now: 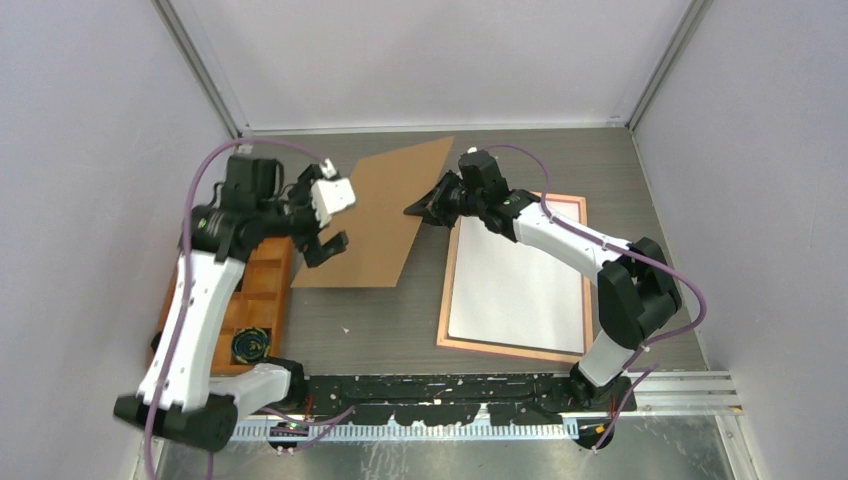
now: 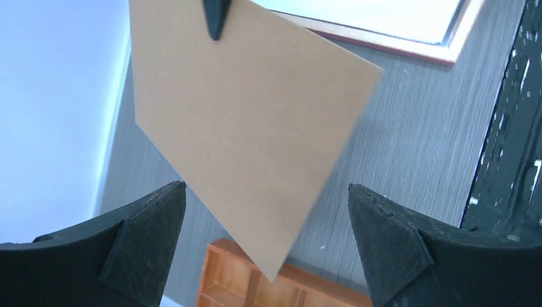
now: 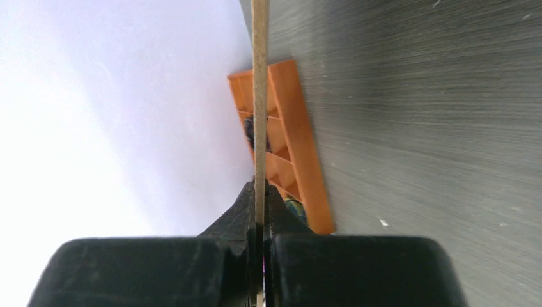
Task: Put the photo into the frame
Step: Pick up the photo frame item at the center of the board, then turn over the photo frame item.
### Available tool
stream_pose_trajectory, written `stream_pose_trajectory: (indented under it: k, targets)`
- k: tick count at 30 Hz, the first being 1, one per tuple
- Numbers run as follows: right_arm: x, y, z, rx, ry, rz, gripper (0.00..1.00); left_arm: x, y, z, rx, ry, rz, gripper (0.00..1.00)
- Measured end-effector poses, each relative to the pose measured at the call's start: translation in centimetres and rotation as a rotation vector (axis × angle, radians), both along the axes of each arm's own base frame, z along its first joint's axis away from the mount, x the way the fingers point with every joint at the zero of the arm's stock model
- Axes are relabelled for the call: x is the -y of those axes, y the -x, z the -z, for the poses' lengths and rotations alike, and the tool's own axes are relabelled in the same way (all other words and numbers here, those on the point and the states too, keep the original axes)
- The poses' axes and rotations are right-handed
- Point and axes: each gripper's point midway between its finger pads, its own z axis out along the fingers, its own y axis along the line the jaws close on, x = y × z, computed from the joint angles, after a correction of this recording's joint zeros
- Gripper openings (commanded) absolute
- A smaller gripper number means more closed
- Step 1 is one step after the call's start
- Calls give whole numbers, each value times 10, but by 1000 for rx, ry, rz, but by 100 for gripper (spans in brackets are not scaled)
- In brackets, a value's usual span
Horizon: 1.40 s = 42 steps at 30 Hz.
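The frame [image 1: 512, 350], a thin pinkish-brown border, lies flat on the right of the table. The photo [image 1: 515, 290] lies inside it with its white back up; its picture side is hidden. In the left wrist view the frame [image 2: 396, 46] and photo [image 2: 383, 16] show at the top. My right gripper [image 1: 415, 210] is shut on the right edge of the brown backing board [image 1: 385, 215], which hangs tilted over the table left of the frame. The right wrist view shows the board [image 3: 259, 96] edge-on, pinched in the gripper [image 3: 259, 192]. My left gripper [image 1: 318, 235] stands open by the board's left side, holding nothing.
An orange compartment tray [image 1: 262, 290] sits at the left edge, with a dark round item [image 1: 250, 345] in a near compartment. The board's lower corner [image 2: 275, 272] hangs above the tray [image 2: 233, 284]. Purple walls close in on both sides and the arm-base rail [image 1: 450, 395] runs along the near edge.
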Motion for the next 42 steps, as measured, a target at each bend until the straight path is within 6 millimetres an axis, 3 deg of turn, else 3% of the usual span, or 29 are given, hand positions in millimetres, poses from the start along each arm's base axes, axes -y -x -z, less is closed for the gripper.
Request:
stream_pose_trajectory:
  k: [2,5,12,16,20,25,31,34,36,38,42]
  targets:
    - [-1,-3,-6,-21,-48,32,1,-4,22,-4,66,-23,58,100]
    - [0,0,-14,-51,-115,67,1,-7,38,7,102,-68,121,98]
    - [13,18,-43,-79,-223,107,1,-9,41,32,183,-126,193,90]
    - [17,24,-64,-55,-280,112,1,-7,28,39,292,-134,203,69]
    - [17,29,-75,-42,-310,111,1,-1,11,20,415,-117,199,53]
    - [14,32,-75,-59,-324,111,1,4,-5,3,544,-117,207,28]
    - [17,29,-75,-59,-327,140,3,4,-15,15,631,-169,230,1]
    - [20,29,-70,-94,-327,161,21,4,-25,2,705,-176,210,1]
    - [22,28,-75,-79,-335,158,43,4,-28,-2,717,-169,196,0]
    - [22,38,-84,-40,-338,107,61,5,-34,-5,709,-150,171,1]
    - [32,69,-112,107,-273,-15,83,6,-43,0,650,-132,146,1]
